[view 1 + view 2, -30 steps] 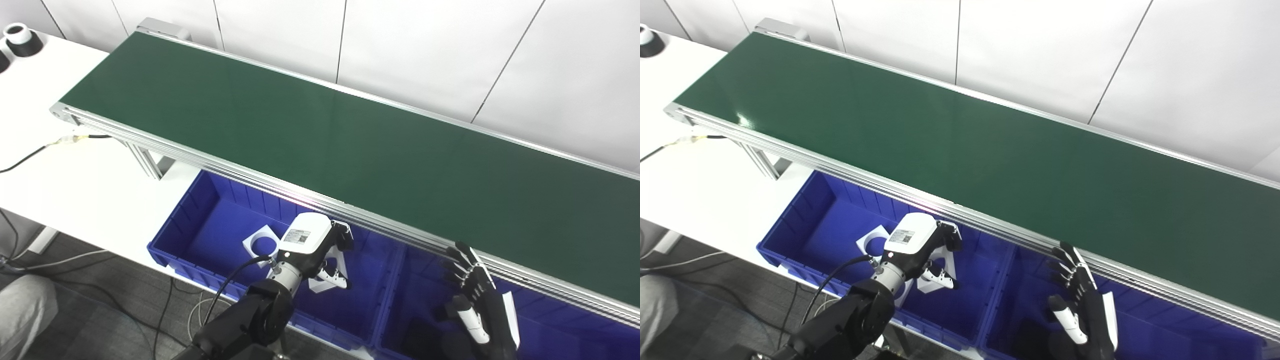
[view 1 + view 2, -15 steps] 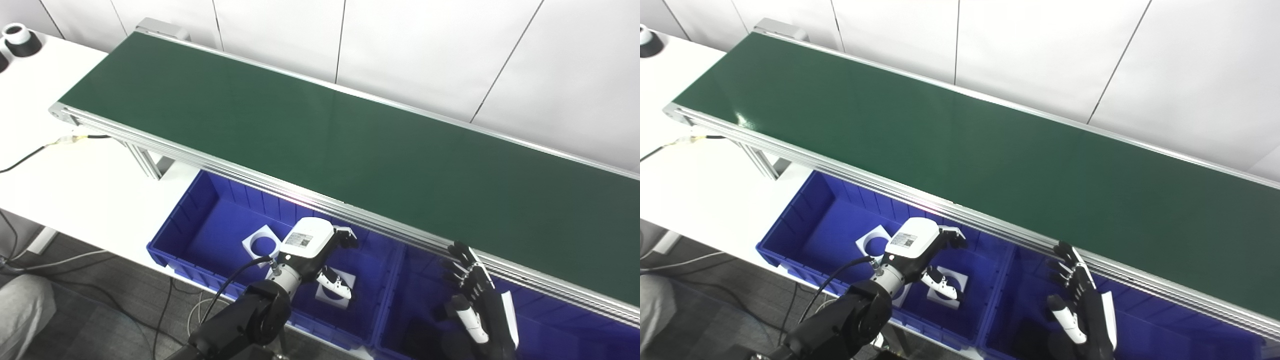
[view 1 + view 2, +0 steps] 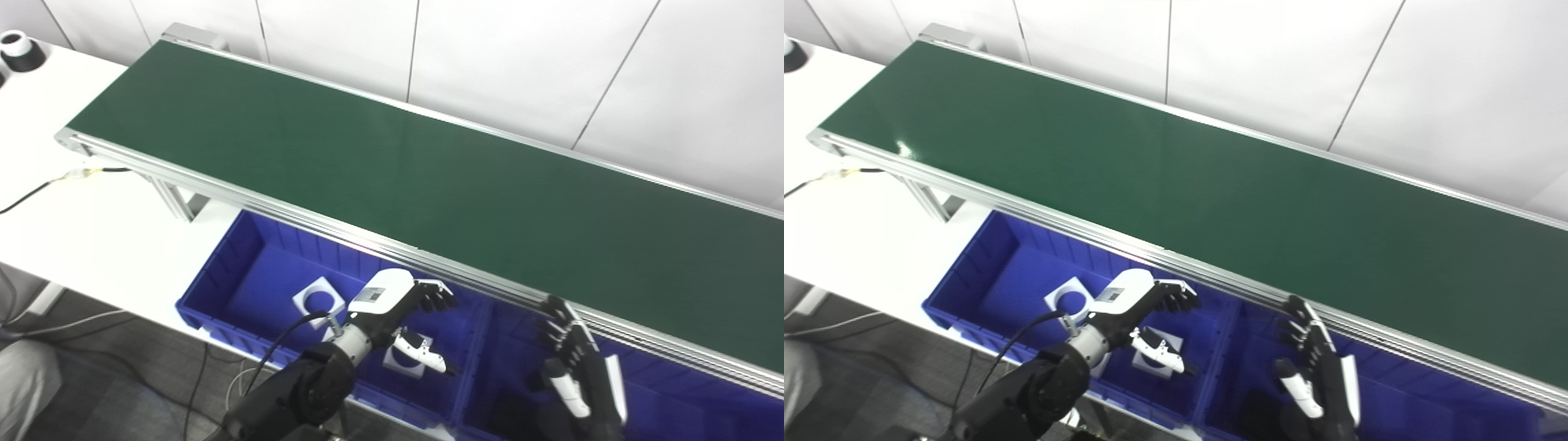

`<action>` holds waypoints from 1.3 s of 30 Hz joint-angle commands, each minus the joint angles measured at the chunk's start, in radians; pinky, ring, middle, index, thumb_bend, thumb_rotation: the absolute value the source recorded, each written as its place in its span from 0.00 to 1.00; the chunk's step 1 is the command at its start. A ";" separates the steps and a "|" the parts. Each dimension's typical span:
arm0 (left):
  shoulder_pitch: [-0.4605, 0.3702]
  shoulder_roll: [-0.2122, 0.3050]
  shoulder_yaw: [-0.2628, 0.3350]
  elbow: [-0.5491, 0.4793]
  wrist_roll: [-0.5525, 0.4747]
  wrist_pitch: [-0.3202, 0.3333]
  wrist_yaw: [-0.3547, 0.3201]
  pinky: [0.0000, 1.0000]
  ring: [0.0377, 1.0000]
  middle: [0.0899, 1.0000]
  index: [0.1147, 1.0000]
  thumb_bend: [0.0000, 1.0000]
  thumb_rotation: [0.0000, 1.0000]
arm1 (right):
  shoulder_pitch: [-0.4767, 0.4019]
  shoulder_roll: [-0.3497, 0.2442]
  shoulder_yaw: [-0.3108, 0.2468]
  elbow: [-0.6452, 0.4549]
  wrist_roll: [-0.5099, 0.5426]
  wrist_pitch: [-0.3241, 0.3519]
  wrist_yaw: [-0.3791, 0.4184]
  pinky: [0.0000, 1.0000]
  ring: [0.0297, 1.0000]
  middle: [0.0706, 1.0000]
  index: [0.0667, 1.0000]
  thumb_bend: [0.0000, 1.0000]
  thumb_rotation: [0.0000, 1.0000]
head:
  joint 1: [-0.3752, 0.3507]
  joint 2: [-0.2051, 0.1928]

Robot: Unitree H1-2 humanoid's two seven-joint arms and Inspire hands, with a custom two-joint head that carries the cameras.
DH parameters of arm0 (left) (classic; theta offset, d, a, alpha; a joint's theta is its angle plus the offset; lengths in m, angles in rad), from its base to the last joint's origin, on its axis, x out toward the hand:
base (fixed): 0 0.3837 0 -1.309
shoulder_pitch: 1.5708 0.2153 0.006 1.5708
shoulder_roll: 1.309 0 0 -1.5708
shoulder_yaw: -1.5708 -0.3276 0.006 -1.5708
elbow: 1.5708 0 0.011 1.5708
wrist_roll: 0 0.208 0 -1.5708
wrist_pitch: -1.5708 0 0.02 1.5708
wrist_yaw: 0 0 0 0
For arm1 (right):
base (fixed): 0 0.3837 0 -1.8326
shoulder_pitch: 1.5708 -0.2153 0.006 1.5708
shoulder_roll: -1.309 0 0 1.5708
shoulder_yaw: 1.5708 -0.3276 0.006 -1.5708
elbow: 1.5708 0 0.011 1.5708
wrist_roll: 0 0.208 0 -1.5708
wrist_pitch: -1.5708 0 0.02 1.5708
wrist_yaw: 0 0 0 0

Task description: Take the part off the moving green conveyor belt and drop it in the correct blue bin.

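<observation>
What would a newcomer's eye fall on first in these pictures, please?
Most striking is the long green conveyor belt running diagonally across the scene, with no part on it. Below its near edge sits the left blue bin, holding three white square parts with round holes, and the left robot hand hangs open above it. The right robot hand waits open over the neighbouring blue bin.

Left hand (image 3: 401, 309): white shell on its back bearing a small grey label, black fingers, white thumb with a black tip. A black cable loops into its silver wrist collar; the forearm is rounded, glossy black. Right hand (image 3: 579, 367): black fingers, white thumb segment, white side panel.
</observation>
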 commanded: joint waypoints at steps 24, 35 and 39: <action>0.013 0.088 0.159 0.081 -0.355 -0.341 -0.226 0.52 0.58 0.61 0.63 0.85 0.37 | -0.045 0.127 0.108 0.090 -0.146 -0.052 -0.187 0.74 0.78 0.86 0.85 0.97 0.84 | -0.483 -0.051; 0.048 0.027 0.171 0.084 -0.476 -0.379 -0.252 0.60 0.68 0.73 0.67 0.83 0.49 | -0.043 0.111 0.120 0.088 -0.130 -0.052 -0.206 0.74 0.77 0.86 0.86 0.98 0.87 | -0.426 -0.063; 0.060 -0.017 0.176 0.104 -0.517 -0.379 -0.262 0.74 0.79 0.82 0.75 0.87 0.63 | -0.039 0.093 0.123 0.088 -0.125 -0.052 -0.214 0.74 0.78 0.86 0.86 0.99 0.89 | -0.396 -0.073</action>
